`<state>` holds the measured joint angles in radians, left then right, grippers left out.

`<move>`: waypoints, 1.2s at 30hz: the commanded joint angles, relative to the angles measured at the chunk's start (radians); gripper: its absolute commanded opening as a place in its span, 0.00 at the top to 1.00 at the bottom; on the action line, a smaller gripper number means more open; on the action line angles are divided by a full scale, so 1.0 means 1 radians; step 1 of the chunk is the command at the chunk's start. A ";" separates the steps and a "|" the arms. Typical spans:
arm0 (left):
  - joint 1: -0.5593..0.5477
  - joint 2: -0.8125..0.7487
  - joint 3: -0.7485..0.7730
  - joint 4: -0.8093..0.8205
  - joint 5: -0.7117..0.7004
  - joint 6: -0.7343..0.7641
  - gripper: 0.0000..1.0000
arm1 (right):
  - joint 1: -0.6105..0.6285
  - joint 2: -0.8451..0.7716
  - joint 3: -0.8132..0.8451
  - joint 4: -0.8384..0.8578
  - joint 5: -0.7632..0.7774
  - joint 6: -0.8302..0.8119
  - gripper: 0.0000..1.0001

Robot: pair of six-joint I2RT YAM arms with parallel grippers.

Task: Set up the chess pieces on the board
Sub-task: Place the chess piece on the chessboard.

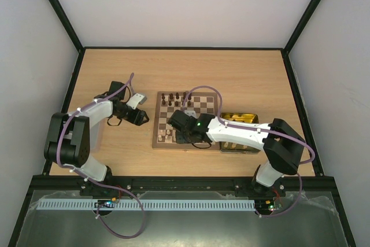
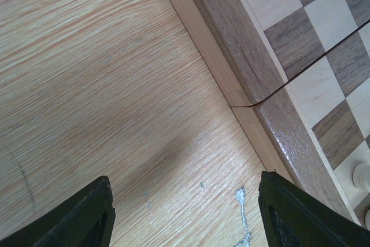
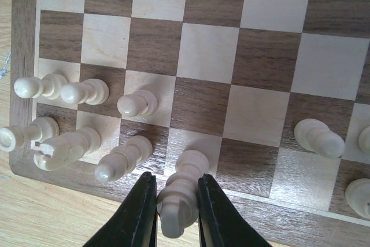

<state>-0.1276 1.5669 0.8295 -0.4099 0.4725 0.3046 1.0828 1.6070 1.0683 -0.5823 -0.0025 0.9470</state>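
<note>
- We take this for a robotics lab test cell, not a home or a shop.
- Plain white walls (image 1: 185,4) close round the table (image 1: 115,67) on three sides, held in a black frame (image 1: 58,10).
- Along the table's near edge, a rail (image 1: 185,186) carries the left arm (image 1: 69,137) and the right arm (image 1: 277,148), bolted side by side.
- Beyond that same edge of the table run a white slotted cable duct (image 1: 173,205) and loose purple cables (image 1: 124,224).
- At the table's middle sits a staged exercise: the board (image 1: 203,107) with chess pieces (image 1: 174,96).

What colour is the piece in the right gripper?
Pale cream, seen best in the right wrist view: the piece sits clamped in the right gripper.
</note>
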 commanded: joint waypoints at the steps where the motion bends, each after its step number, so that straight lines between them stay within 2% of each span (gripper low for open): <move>1: 0.009 -0.013 -0.014 0.001 0.023 0.007 0.30 | 0.014 0.016 0.029 -0.001 0.010 -0.007 0.85; 18: 0.014 -0.016 -0.016 -0.002 0.025 0.008 0.30 | 0.016 0.024 0.029 0.010 0.011 -0.007 0.82; 22: 0.014 -0.014 -0.018 -0.001 0.025 0.011 0.30 | 0.016 0.023 0.030 0.015 0.010 -0.006 0.72; 30: 0.016 -0.006 -0.019 0.002 0.024 0.010 0.30 | 0.016 0.011 0.033 0.020 0.007 -0.003 0.64; 33: 0.016 -0.005 -0.019 0.002 0.023 0.010 0.30 | 0.016 -0.011 0.050 -0.003 0.036 0.004 0.58; 36: 0.017 -0.007 -0.018 0.002 0.023 0.011 0.30 | 0.016 -0.040 0.077 -0.046 0.093 0.004 0.57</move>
<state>-0.1169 1.5669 0.8257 -0.4084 0.4797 0.3058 1.0893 1.6173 1.0866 -0.5762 0.0090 0.9474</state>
